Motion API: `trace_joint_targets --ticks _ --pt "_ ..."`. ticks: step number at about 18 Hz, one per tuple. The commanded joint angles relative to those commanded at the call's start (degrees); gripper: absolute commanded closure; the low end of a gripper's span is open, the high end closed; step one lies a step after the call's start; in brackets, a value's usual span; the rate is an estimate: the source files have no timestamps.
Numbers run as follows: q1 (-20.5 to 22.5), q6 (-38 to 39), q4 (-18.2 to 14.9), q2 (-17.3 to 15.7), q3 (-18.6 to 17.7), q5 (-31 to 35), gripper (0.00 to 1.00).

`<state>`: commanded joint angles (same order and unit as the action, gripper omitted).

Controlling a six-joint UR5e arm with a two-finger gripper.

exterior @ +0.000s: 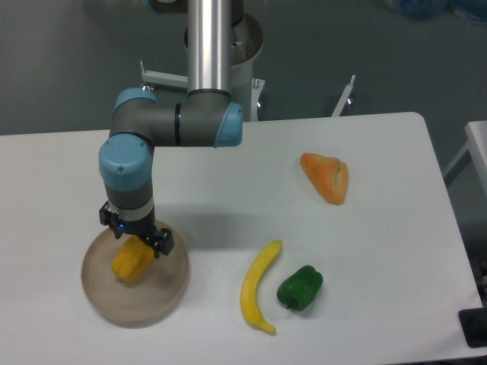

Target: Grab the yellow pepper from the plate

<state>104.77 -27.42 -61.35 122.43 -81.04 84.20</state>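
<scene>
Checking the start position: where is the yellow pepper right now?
The yellow pepper lies on the plate at the table's front-left in the camera view, directly under the pincer, well left of the banana.

A small yellow-orange pepper (131,261) lies tilted inside the round beige plate (156,300), left of centre.

end effector (135,237) at yellow pepper (131,260) | on plate (152,300)

Two peppers (131,261) (300,288), one banana (257,296), one plate (160,304)
</scene>
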Motion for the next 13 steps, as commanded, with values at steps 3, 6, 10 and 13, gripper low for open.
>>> trace_joint_targets --ticks 3,6,10,13 --pt "-0.62 0.00 0.00 0.18 0.00 0.00 0.00" --pt "-0.70 0.00 0.00 0.26 0.09 0.00 0.00" --pt "-0.62 -1.05 0.00 0.70 0.09 0.18 0.14" --pt "-0.62 -1.75 0.00 0.79 0.09 0.18 0.33"
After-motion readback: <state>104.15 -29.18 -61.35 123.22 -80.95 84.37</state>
